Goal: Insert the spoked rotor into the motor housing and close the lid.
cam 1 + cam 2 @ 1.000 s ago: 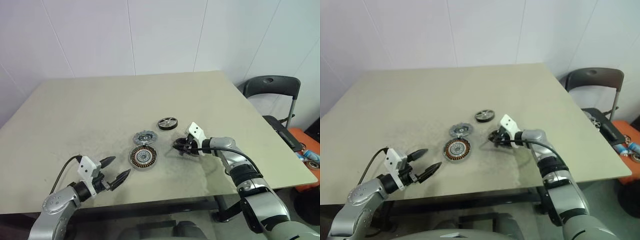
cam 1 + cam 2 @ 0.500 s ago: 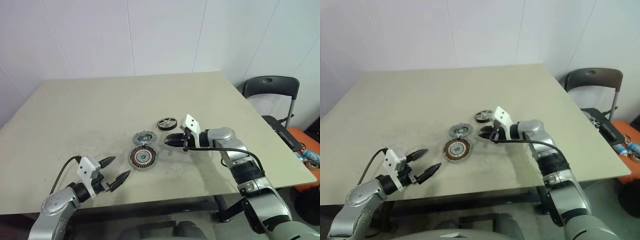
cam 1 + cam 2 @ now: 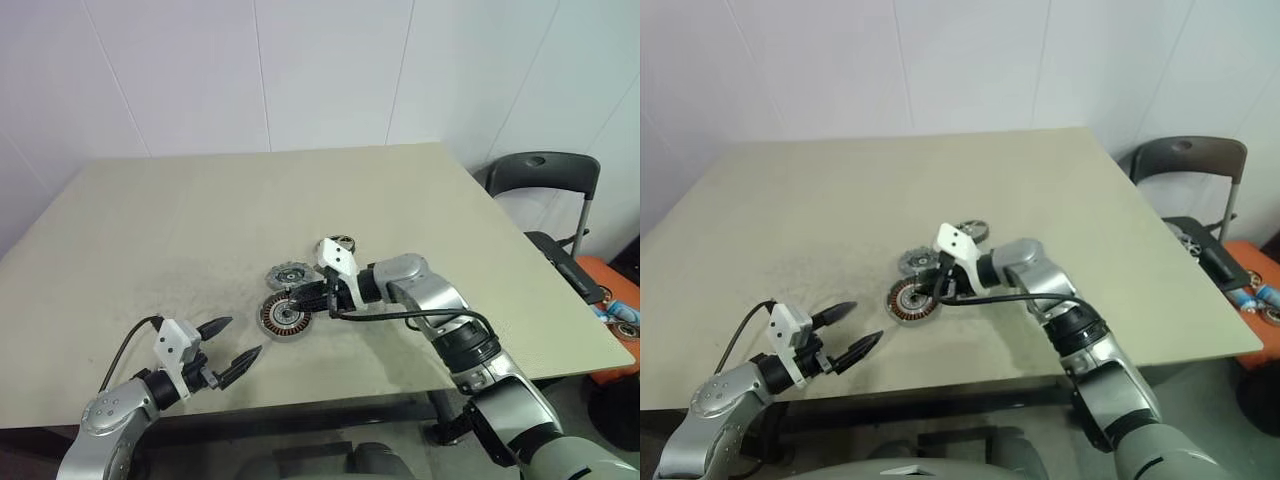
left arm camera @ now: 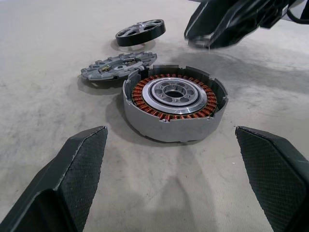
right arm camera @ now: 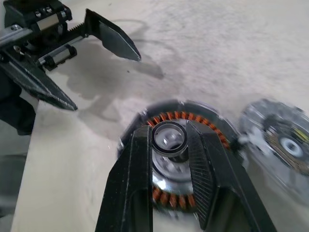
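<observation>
Beige table (image 3: 180, 210), white-panelled wall behind: motor parts grouped at centre.
Motor housing (image 4: 174, 107) sits upright, windings exposed; lid (image 4: 119, 67) lies flat just beside it, spoked rotor (image 4: 140, 32) beyond, untouched. Right gripper (image 5: 170, 140) hovers over the housing, clenched on a small dark ring (image 5: 169, 137). Left gripper (image 3: 232, 348) rests near the table's front edge, fingers spread, holding nothing.

1. The spoked rotor (image 3: 343, 241) is partly hidden behind the right gripper's (image 3: 303, 298) white mount in the eye views.
2. The lid (image 5: 282, 142) is blurred and cut off by the right wrist view's edge.
3. The small dark ring (image 5: 170, 139) between the right gripper's fingers is fairly sharp, but what kind of part it is cannot be told.
4. The motor housing's (image 5: 181, 145) centre hub is partly covered by that ring and the fingers in the right wrist view.
</observation>
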